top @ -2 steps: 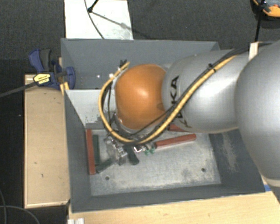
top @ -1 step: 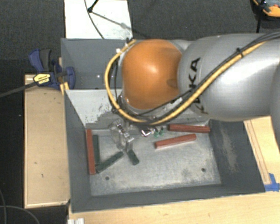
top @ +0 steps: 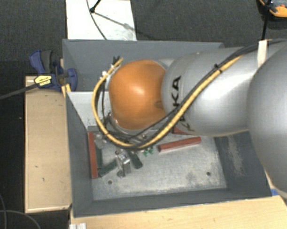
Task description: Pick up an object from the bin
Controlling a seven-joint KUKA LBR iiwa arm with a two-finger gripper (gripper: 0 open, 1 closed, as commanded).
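Gripper low beside dark green flat piece in grey metal bin, likely lining up on it. Grip: cannot tell.

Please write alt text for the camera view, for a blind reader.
A silver robot arm reaches from the right into a grey metal bin, its hand low near the left wall. By the hand lie a dark green piece, a red-brown bar along that wall and a second red-brown bar further right.
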